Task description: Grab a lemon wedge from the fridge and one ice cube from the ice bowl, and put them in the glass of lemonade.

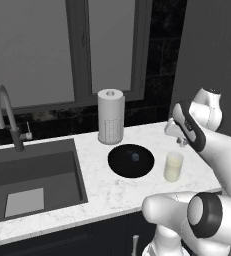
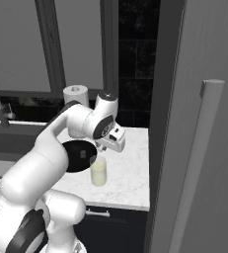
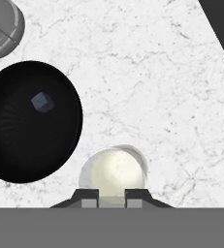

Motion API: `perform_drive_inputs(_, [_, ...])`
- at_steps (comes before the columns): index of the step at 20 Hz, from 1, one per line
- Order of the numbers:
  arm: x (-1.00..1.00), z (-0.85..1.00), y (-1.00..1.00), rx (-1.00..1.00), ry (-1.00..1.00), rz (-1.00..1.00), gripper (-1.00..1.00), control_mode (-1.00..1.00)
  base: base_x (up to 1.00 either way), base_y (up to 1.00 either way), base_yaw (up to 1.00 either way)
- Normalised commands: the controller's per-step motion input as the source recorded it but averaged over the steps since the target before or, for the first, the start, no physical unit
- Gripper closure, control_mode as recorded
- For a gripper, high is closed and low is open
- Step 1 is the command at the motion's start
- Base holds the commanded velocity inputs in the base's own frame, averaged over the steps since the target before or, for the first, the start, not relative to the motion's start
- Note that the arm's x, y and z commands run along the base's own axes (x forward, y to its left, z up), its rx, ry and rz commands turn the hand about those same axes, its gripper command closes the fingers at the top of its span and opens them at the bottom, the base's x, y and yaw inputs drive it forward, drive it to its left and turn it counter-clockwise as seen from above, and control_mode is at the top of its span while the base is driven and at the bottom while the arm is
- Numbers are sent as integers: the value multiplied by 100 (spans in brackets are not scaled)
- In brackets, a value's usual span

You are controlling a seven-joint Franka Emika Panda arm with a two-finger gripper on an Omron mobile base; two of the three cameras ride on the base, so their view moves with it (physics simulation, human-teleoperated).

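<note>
Glass of lemonade (image 1: pixel 173 167) upright on counter (image 1: pixel 112 192), beside black ice bowl (image 1: pixel 118 165) containing one ice cube (image 1: pixel 135 157).

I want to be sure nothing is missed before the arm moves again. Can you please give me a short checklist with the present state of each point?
1. Gripper above the glass of lemonade: ok.
2. Jaws shut: ok.
3. Lemon wedge held between the jaws: cannot tell, nothing yellow-green shows there.
4. Ice cube in the ice bowl, ready to pick: ok.
5. Glass upright on the counter, beside the bowl: ok.
6. Fridge door closed: ok.
</note>
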Motion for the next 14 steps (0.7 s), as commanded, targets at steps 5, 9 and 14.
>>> perform_drive_inputs(5, [26, 0, 0, -2, 0, -7, 100, -100, 0, 0, 0])
perform_drive_inputs(9, [3, 0, 0, -4, -6, -6, 100, -100, 0, 0, 0])
perform_drive_inputs(14, [-20, 0, 0, -2, -16, -4, 100, -100, 0, 0, 0])
